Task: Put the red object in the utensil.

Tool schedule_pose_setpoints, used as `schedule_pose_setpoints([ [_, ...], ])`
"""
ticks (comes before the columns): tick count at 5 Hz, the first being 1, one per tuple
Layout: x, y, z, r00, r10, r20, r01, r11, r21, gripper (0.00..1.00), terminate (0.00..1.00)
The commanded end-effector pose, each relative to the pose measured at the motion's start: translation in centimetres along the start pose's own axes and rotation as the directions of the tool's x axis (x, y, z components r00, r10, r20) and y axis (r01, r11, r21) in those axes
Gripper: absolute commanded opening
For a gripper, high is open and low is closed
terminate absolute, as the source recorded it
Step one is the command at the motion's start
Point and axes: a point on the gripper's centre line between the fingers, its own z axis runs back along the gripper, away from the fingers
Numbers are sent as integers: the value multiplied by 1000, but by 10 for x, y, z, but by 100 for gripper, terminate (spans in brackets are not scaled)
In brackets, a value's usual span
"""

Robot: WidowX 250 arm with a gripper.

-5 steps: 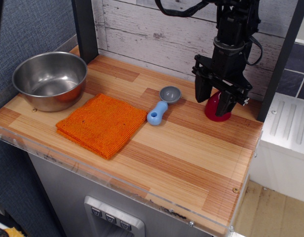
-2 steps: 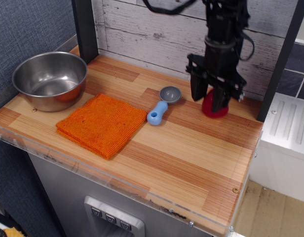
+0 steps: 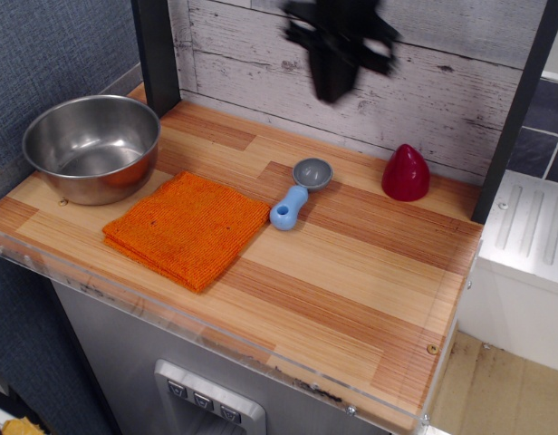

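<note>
The red object [image 3: 406, 172], a glossy dark-red cone with a pointed top, stands upright on the wooden counter at the back right, with nothing touching it. The utensil, a large shiny steel bowl [image 3: 91, 145], sits at the far left and looks empty. My gripper [image 3: 333, 89] is high up at the back, in front of the white plank wall, well to the left of and above the red object. It is motion-blurred and holds nothing. Its fingers read as one dark mass, so I cannot tell whether the jaws are open.
A folded orange cloth [image 3: 188, 227] lies right of the bowl. A small grey scoop with a blue handle [image 3: 299, 192] lies mid-counter between the cloth and the red object. A dark post [image 3: 157, 54] stands behind the bowl. A clear lip [image 3: 216, 335] edges the counter front.
My gripper stood around the red object with jaws open. It has since risen and swung left, leaving the red object standing on the counter, slightly shifted.
</note>
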Motion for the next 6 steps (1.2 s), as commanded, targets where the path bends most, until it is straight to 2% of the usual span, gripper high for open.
schedule_pose_setpoints([
  [1, -25, 33, 24, 998, 42, 41, -39, 996, -76, 100, 0],
  [2, -17, -3, 6, 999, -45, -1, 44, 995, -90, 100, 0],
  [3, -5, -36, -13, 997, -79, -24, 77, 994, -77, 100, 0],
  [4, 14, -53, -34, 997, -68, -37, 65, 995, -73, 100, 0],
  [6, 37, -53, -56, 999, -30, -38, 28, 998, -58, 100, 0],
])
